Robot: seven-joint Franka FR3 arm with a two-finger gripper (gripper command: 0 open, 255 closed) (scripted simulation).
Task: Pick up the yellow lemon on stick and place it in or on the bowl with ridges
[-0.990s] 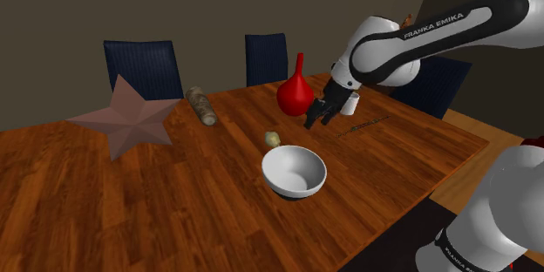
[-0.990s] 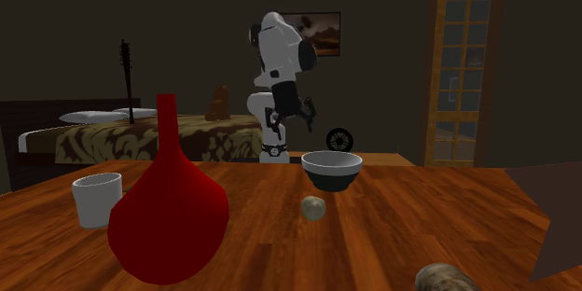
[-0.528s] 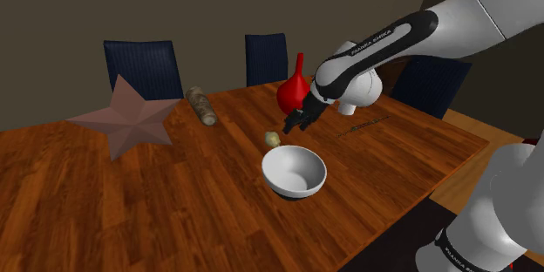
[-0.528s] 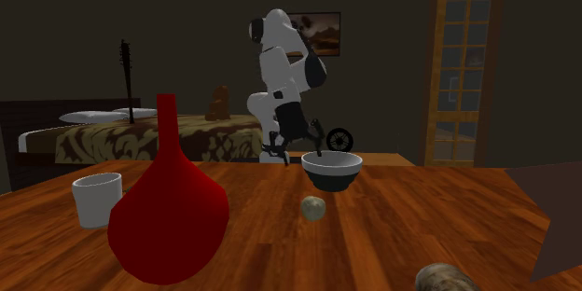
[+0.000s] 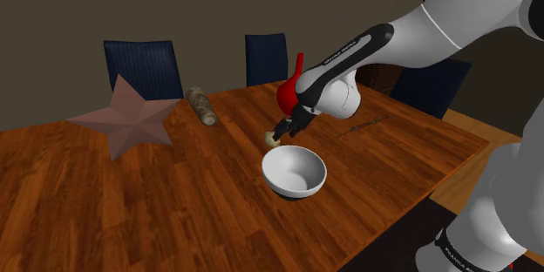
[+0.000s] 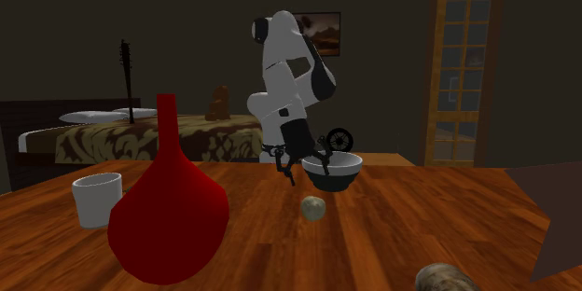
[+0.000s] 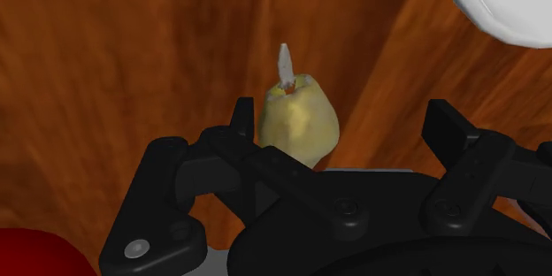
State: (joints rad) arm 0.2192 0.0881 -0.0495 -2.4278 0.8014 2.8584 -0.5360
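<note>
In the shoulder view, the pincer [image 5: 281, 132] hangs at the frame's centre, right over the pale yellow lemon on stick [image 5: 272, 139], which lies on the wooden surface [image 5: 131, 200] just upper left of the white bowl [image 5: 295, 173]. In the second exterior view, the lemon [image 6: 312, 208] sits at centre, below the bowl [image 6: 332, 170], and the pincer [image 6: 291, 166] hangs upper left of it. In the wrist view, the pincer [image 7: 343, 126] is spread wide, and the lemon [image 7: 299, 122] stands between its fingers [image 7: 241, 119], nearer one, unclasped.

room: dim | walls [image 5: 70, 9]: dark grey-brown | worktop [image 5: 131, 209]: glossy reddish-brown wood | chairs [image 5: 144, 63]: three, dark blue, along its far side | floor [image 5: 493, 135]: lighter wood | bed [image 6: 159, 138]: patterned cover, pale pillows [image 6: 93, 116] | framed picture [image 6: 325, 33]: on back wall | paned door [image 6: 457, 75]: wood frame, possibly glazed
</note>
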